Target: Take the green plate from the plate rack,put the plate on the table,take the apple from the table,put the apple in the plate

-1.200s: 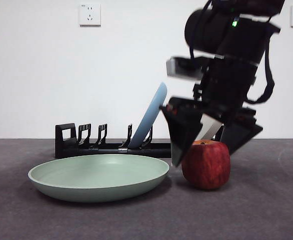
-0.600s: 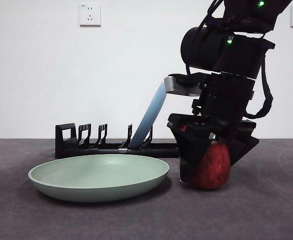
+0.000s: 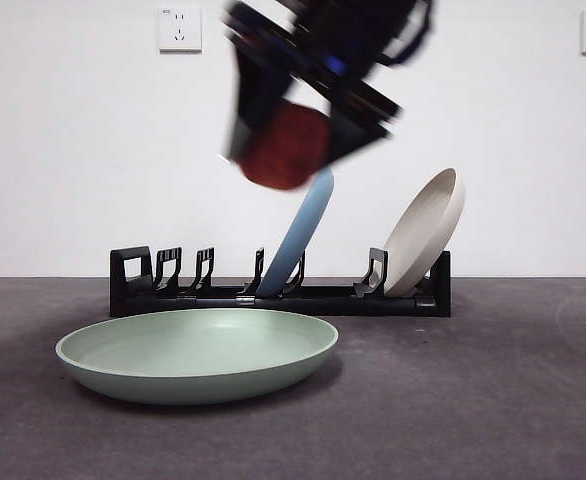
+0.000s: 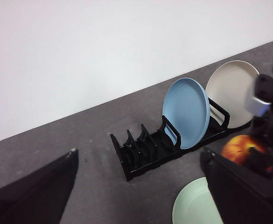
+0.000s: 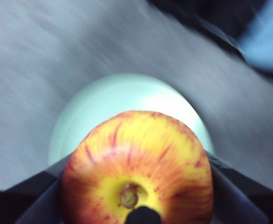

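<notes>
Right gripper [image 3: 288, 150], fingers clamped on apple [image 3: 285, 146], upper centre of front view, high over green plate [image 3: 197, 352] lying flat on tabletop [image 3: 493, 400], ready to receive. Left gripper [image 4: 141, 186] idle, fingers apart.

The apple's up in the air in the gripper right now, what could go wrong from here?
The apple hangs high above the green plate in the right gripper; a slip would likely make it bounce or roll off. The carry is fast and blurred, which could loosen the hold. It passes close by the blue plate in the plate rack.
</notes>
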Robot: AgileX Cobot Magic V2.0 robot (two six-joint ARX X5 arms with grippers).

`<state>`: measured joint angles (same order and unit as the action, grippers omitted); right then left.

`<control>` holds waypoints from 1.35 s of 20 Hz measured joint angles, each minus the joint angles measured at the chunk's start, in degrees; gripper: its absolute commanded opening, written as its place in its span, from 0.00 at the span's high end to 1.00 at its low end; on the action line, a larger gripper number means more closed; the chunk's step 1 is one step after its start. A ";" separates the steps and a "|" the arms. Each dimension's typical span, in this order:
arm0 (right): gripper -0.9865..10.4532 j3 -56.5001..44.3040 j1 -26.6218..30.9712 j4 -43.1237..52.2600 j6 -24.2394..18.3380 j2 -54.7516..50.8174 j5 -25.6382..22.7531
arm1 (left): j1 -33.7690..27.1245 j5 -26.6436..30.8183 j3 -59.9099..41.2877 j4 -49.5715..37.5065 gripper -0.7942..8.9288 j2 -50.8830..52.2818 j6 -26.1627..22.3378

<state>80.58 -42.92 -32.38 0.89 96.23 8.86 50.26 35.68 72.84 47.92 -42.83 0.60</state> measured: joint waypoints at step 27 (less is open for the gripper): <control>0.38 7.56 -5.14 -5.42 -0.04 22.43 -3.04 | 0.00 0.13 0.00 2.97 0.47 -0.04 0.22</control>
<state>88.14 -48.05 -37.80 0.84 118.65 5.82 50.26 35.81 72.84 50.89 -42.87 0.82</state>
